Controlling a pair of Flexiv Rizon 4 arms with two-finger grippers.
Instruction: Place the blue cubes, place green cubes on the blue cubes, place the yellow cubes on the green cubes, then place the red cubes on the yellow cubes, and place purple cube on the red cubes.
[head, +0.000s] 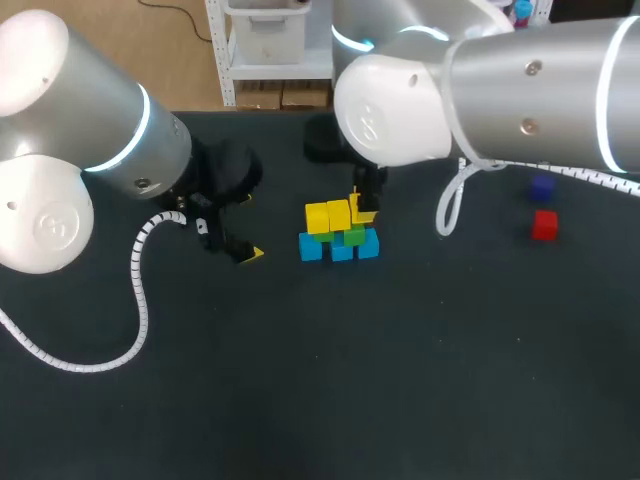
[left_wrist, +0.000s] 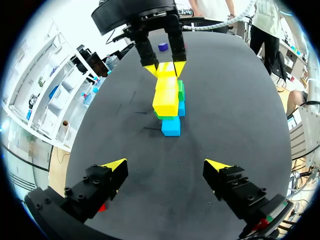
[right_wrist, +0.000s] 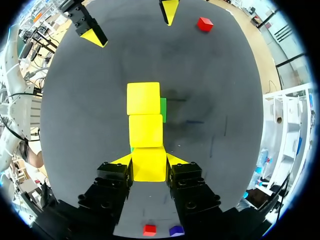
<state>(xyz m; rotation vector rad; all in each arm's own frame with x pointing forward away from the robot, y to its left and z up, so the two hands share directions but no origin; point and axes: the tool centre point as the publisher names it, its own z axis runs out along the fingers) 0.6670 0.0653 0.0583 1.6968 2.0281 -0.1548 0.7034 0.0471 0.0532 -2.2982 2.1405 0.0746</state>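
A row of blue cubes lies mid-table with green cubes on it and two yellow cubes on the green. My right gripper is shut on a third yellow cube, in line with the other two at the row's right end. Whether it rests on the green cube below is hidden. My left gripper stands open and empty, left of the stack. A red cube and a purple cube lie at the far right. Another red cube lies beside the left gripper.
The dark table has bare surface in front of the stack. My right arm's white cable loop hangs between the stack and the loose cubes at the right.
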